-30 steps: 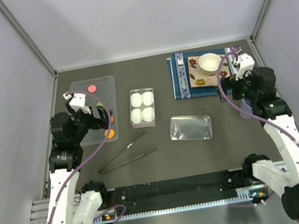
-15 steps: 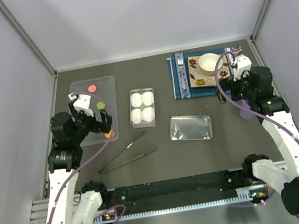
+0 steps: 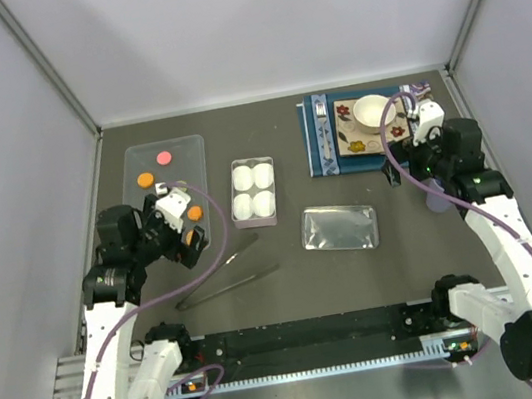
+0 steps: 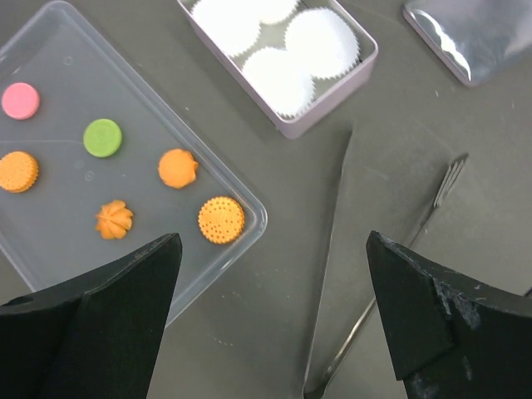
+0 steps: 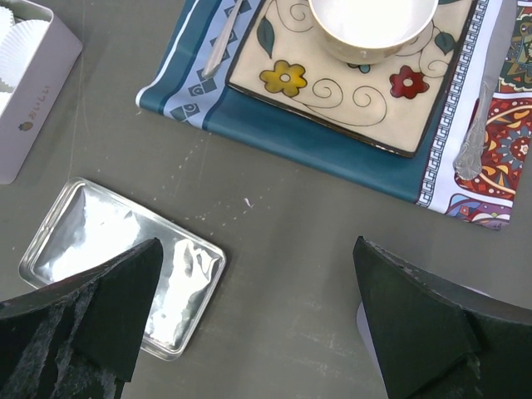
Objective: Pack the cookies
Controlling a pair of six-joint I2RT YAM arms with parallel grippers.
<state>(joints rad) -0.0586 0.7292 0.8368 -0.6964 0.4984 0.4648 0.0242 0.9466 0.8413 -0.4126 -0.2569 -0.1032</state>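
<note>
Several cookies lie in a clear tray: a pink one, a green one and several orange ones, such as the dotted one nearest the tray's corner. The tray also shows in the top view, at the left. The pinkish box with white paper cups stands right of it, and shows in the top view too. My left gripper is open and empty above the bare table, just off the tray's near corner. My right gripper is open and empty, in the top view near the placemat.
Metal tongs lie on the table right of the tray. A silver lid lies mid-table. A blue placemat holds a patterned plate with a white bowl. A lavender object sits under the right arm.
My left gripper has swung toward me, from over the tray to its near corner, uncovering more cookies. The right arm has barely shifted.
</note>
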